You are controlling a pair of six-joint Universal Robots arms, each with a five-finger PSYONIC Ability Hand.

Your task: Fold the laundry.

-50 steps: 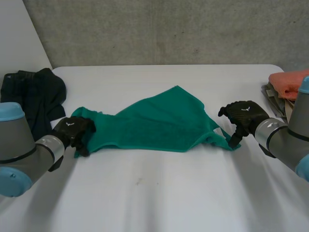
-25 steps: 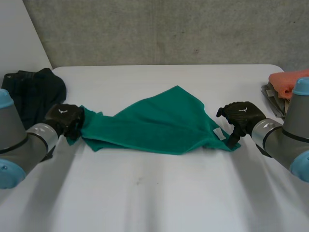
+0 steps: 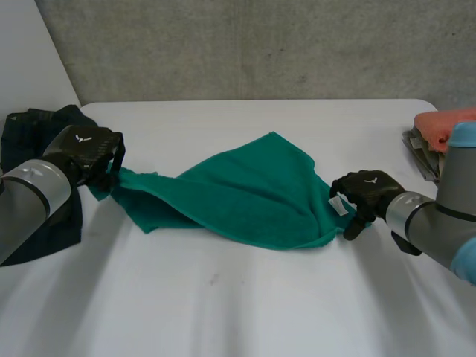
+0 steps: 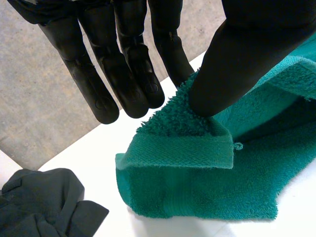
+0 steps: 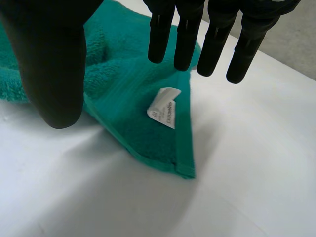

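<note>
White table [image 3: 245, 297] with one green towel [image 3: 245, 193] lying across its middle, stretched between the two hands along a diagonal and only partly spread; the slack centre sags in loose folds, which suggests the step in hand is opening the towel flat before any fold is made. A dark garment [image 3: 30, 130] lies heaped at the table's left end and an orange cloth [image 3: 442, 123] tops a pile at the right edge, both well apart from the towel, likely other laundry. The left hand [image 3: 89, 149] holds the towel's left corner raised off the table, the terry hem pinched between the thumb [image 4: 222, 74] and the near-straight fingers, so that the edge can be drawn taut. The right hand [image 3: 366, 192] is at the opposite corner, its fingers [image 5: 187, 34] straight and spread from the thumb, with that corner flat on the table beneath. A white care label [image 5: 164, 107] marks this corner.
</note>
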